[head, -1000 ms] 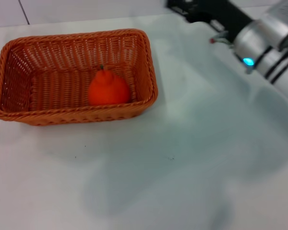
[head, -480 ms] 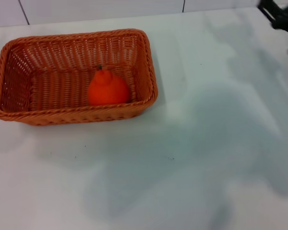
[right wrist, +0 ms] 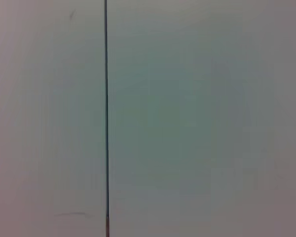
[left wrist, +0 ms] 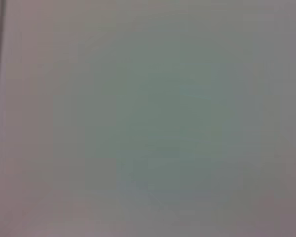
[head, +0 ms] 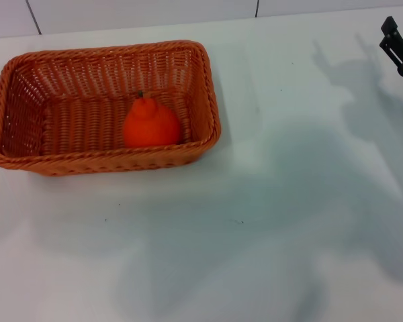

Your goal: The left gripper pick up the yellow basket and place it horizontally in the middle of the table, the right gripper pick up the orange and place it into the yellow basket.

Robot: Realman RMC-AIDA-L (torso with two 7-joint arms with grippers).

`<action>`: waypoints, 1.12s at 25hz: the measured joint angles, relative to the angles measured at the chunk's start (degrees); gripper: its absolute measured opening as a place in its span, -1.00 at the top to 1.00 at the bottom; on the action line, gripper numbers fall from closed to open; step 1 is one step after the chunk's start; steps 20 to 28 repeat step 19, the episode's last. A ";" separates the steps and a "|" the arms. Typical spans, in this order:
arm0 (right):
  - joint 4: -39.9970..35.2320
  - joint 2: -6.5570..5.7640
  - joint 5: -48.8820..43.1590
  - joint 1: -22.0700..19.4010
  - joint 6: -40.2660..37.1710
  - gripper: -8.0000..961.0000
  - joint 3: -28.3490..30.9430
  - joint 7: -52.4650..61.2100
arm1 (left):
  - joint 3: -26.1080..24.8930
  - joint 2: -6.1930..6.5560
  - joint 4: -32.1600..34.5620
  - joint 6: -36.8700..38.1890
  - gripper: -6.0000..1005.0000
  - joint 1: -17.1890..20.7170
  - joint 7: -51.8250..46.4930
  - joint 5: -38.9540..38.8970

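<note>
The yellow basket (head: 27, 100), an orange-brown woven wicker basket, lies lengthwise on the white table at the left of the head view. The orange (head: 152, 125) sits inside it, against its near right wall, stem up. Only the black tip of my right gripper (head: 397, 48) shows at the right edge of the head view, far from the basket, with nothing in it. My left gripper is out of view. Both wrist views show only plain white surface.
The white table (head: 269, 201) stretches to the right of and in front of the basket, crossed by arm shadows. A white panelled wall with dark seams (head: 257, 8) runs along the back.
My right arm has pulled away to the right, from over the back right of the table to just its tip at the frame edge. Basket and orange have not moved.
</note>
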 joint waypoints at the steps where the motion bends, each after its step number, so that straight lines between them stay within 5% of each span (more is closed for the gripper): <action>1: 0.29 0.00 0.00 -0.06 -0.25 -0.96 -0.01 0.02 | -0.25 -0.02 -0.30 0.26 -0.78 0.33 1.00 -1.63; 12: 3.01 0.09 -0.01 0.15 -3.30 -0.96 -0.23 0.79 | -0.33 -0.31 -11.46 14.82 -0.77 6.05 19.70 -25.60; 28: 5.46 0.29 -0.40 0.71 -6.02 -0.96 -0.88 0.97 | -0.32 -0.29 -16.10 18.78 -0.77 6.71 25.49 -30.04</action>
